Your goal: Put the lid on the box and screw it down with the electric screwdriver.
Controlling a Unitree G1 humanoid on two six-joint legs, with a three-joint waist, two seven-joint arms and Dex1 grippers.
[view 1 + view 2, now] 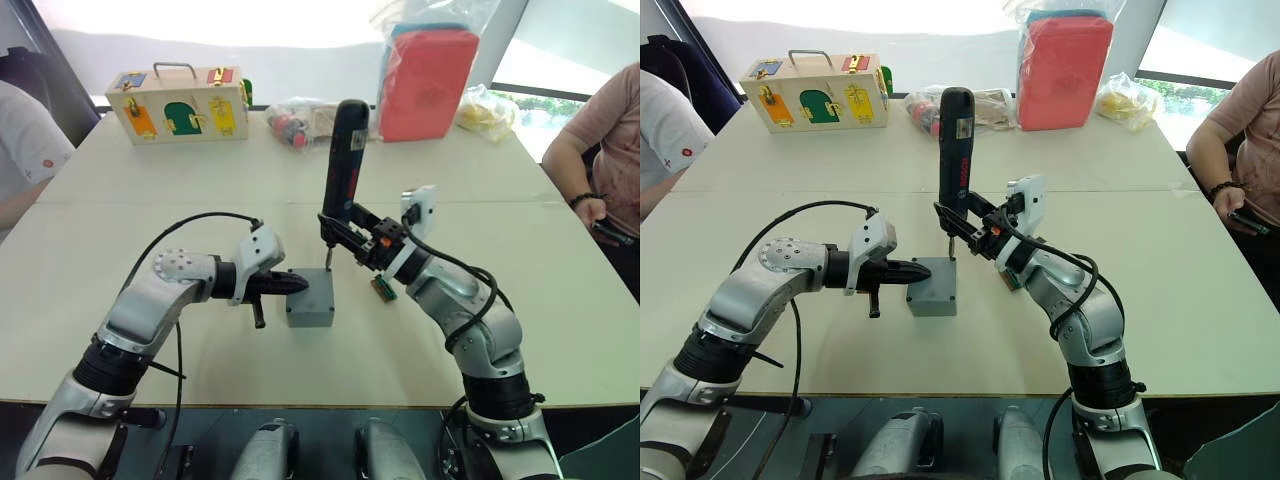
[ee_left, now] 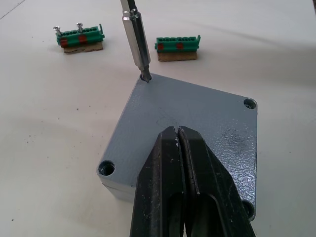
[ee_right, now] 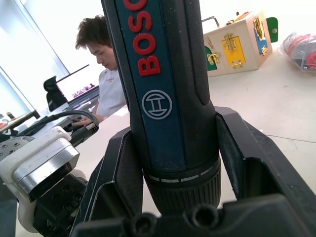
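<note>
A bright robotics lab or test room with an office feel. A large pale table (image 1: 120, 190) stands before big windows (image 1: 560, 50) full of daylight. On it lie practice props: a wooden box with coloured latches (image 1: 180, 103), a red pouch in a clear plastic bag (image 1: 428, 75), bagged small objects (image 1: 300, 122), and green terminal blocks (image 2: 177, 44) on the tabletop. People sit around the table's edges; one person (image 3: 106, 69) at a neighbouring desk faces a laptop (image 3: 79, 81). Another person's arm (image 1: 590, 150) rests at the table's right side, wearing a dark wristband
</note>
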